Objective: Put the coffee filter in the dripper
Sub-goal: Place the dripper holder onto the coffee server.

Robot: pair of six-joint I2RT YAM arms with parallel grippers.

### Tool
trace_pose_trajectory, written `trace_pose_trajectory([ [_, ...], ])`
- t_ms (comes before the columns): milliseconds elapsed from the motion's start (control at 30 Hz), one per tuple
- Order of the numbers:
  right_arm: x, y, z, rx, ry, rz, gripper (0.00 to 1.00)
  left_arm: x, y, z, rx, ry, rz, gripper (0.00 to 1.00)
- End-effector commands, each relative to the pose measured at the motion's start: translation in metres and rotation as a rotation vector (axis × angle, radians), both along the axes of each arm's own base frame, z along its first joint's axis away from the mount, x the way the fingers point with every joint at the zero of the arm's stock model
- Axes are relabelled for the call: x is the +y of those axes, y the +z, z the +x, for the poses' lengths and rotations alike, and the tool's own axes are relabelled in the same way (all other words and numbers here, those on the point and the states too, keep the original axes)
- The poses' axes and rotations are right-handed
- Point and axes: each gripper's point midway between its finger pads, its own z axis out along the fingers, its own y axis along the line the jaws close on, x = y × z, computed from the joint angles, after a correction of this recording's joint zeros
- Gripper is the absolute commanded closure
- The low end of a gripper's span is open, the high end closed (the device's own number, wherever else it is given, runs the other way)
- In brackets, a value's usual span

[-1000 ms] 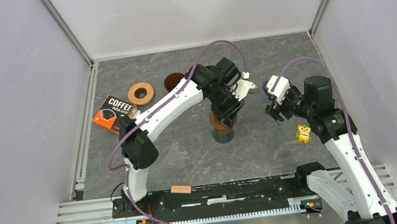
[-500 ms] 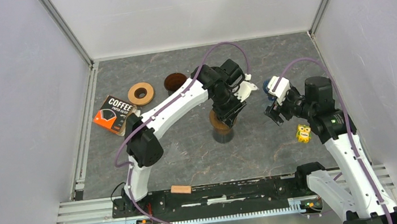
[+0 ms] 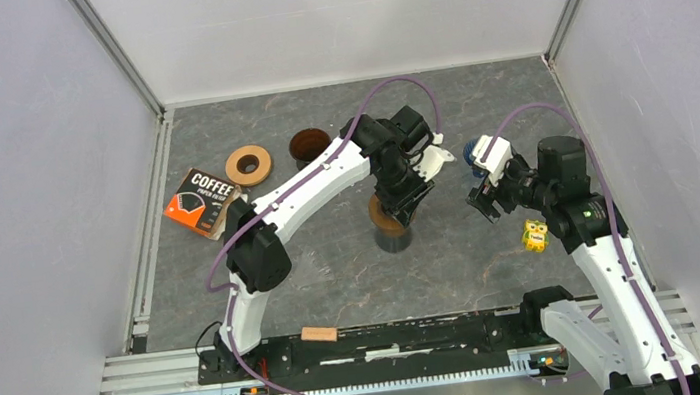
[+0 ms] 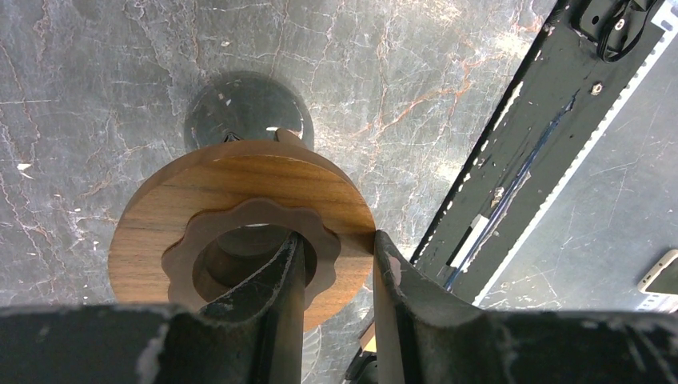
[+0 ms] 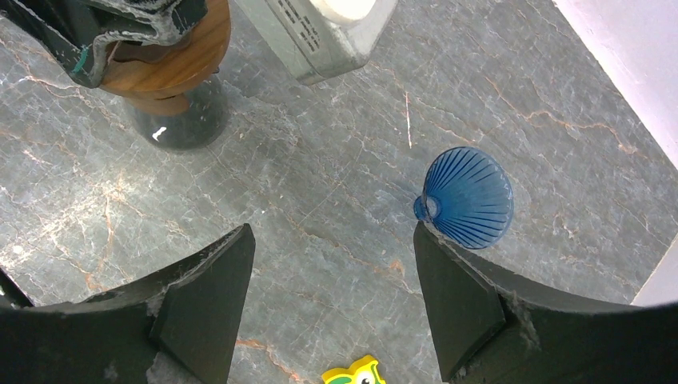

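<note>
The blue ribbed dripper (image 5: 468, 196) lies on its side on the table; in the top view it (image 3: 471, 153) is half hidden behind my right wrist. My right gripper (image 5: 332, 240) hangs open just in front of it, holding nothing. An orange-and-black coffee filter pack (image 3: 200, 202) lies far left. My left gripper (image 4: 337, 240) is shut on a dark wooden ring (image 4: 200, 192), one finger through its hole and one outside the rim. The ring sits over a dark round cup (image 4: 244, 108) at mid table (image 3: 394, 240). I cannot tell whether they touch.
A light wooden ring (image 3: 248, 165) and a dark brown round piece (image 3: 307, 144) lie at the back left. A yellow toy (image 3: 534, 235) sits near my right arm. A small wooden block (image 3: 319, 334) rests on the front rail. Grey walls enclose the table.
My left arm's elbow has swung a little to the right while the wooden ring stays over the dark cup. The right gripper has barely moved.
</note>
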Motion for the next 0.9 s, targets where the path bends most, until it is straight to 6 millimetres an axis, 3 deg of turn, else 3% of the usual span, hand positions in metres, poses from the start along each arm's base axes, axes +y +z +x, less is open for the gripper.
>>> trace_pose_trajectory([
  [0,0.0038,0.0043,0.0010,-0.015,0.014,0.025,0.20,-0.0042,0.0101,0.0038,-0.017,0.020,-0.016,0.70],
  [400,0.0035,0.0039,0.0006,-0.012,0.014,0.025,0.20,-0.0050,0.0094,0.0038,-0.014,0.016,-0.016,0.60],
  [867,0.0032,0.0057,-0.0004,-0.016,0.014,0.023,0.20,-0.0052,0.0031,0.0051,-0.006,0.014,0.003,0.57],
])
